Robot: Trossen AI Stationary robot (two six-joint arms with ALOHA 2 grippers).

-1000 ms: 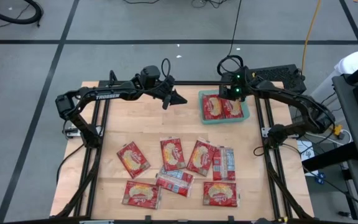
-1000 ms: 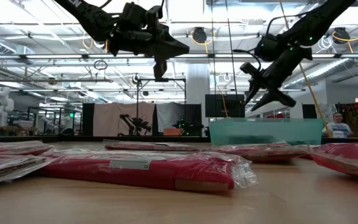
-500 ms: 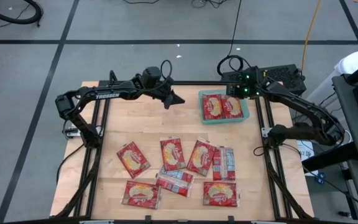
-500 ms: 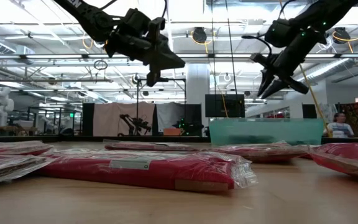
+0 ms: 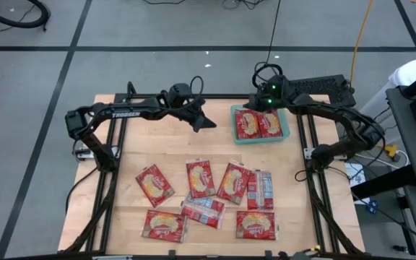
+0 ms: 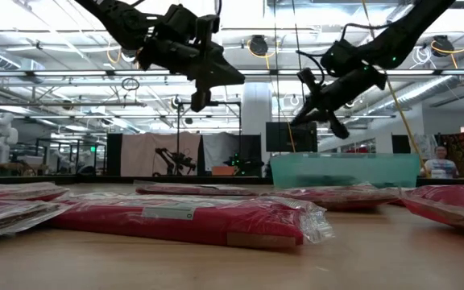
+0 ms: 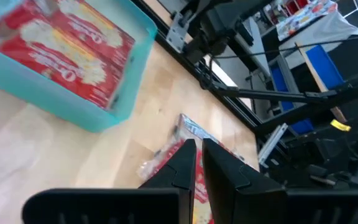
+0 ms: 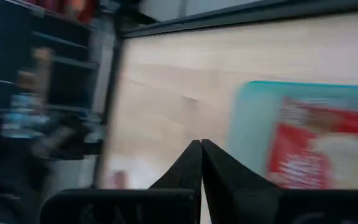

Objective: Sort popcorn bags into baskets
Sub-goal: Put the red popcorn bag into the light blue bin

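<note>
Several red popcorn bags [image 5: 201,179] lie flat on the near half of the wooden table, one or two with the red-and-silver back up [image 5: 264,189]. Two more bags [image 5: 258,124] lie flat in the teal basket [image 5: 287,131] at the far right. My left gripper [image 5: 209,123] hangs in the air left of the basket, shut and empty; in the left wrist view its gripper [image 7: 199,155] points past the basket [image 7: 48,93] toward bags on the table. My right gripper [image 5: 251,106] hovers over the basket's far left corner, shut and empty, well above it in the low view [image 6: 296,121].
Black frame rails [image 5: 114,137] run along the table's left and right sides and far edge. Bare wood [image 5: 157,137] lies between the left gripper and the bags on the near half. The low view shows bags [image 6: 184,219] close to the near edge and a person [image 6: 437,161] in the room beyond.
My right gripper swung first toward the table's right edge, then back left across the basket's far side, turning its fingers from pointing down to slanting leftward. My left gripper drifted a little toward the basket and the near edge. The bags and basket stayed put.
</note>
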